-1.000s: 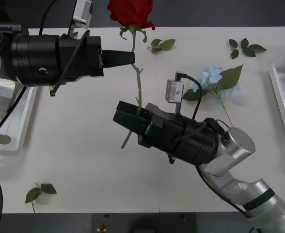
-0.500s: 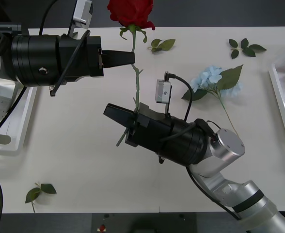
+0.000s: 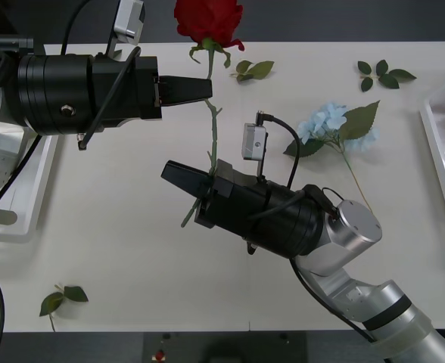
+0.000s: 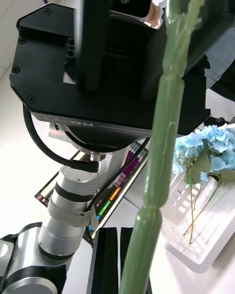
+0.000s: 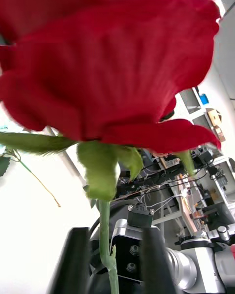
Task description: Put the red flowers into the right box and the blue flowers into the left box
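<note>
White surface (image 3: 132, 249) underneath, with the right box (image 3: 440, 162) at its far right edge already holding one rose, and the left box (image 3: 27, 198) at the left edge, mostly hidden behind the left arm. In the right wrist view, pale blue clusters lying in that left box (image 4: 205, 225).

Mid-handover of a red rose (image 3: 207, 19), by the look of it. Held upright above the surface: left claw (image 3: 206, 89) opening around the stem just under the bloom, right claw (image 3: 207, 181) pressed around the lower stem (image 4: 166, 142). Bloom close overhead in the left wrist view (image 5: 107, 63).

One blue flower (image 3: 332, 125) lying loose on the surface beside the right arm, not yet sorted.

Next, probably: withdrawal of the left claw, then carry by the right arm over to the right box. Needs a firm pinch on that thin stem first, or risks a swinging, top-heavy bloom.
</note>
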Action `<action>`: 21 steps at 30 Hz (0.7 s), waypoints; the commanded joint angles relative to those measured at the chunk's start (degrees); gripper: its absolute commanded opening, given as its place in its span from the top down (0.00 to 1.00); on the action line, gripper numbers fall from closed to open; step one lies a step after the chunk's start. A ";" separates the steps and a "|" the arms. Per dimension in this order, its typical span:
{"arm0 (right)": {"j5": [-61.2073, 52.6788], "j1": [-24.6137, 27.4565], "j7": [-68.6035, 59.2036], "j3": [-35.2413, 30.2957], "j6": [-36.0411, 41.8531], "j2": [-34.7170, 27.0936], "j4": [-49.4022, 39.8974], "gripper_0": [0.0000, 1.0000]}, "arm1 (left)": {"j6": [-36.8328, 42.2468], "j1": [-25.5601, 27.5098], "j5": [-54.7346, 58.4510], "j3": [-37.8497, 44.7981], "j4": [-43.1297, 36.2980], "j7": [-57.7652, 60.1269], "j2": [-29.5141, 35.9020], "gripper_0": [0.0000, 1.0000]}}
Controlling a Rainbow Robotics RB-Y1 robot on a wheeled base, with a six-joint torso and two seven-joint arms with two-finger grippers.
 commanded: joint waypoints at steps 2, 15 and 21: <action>-0.29 -1.65 0.15 -0.89 0.03 -0.84 -2.15 1.00 | -0.68 0.00 0.68 0.32 -0.95 -3.10 -0.77 0.00; -1.26 -1.91 0.15 -1.86 0.03 -2.33 -2.15 1.00 | -0.68 0.00 0.68 0.32 -0.95 -3.10 -0.77 0.00; -1.26 -2.79 -5.88 -2.65 0.03 -7.17 -2.15 1.00 | -0.68 0.53 -0.46 -0.21 -1.66 -3.72 -1.12 0.00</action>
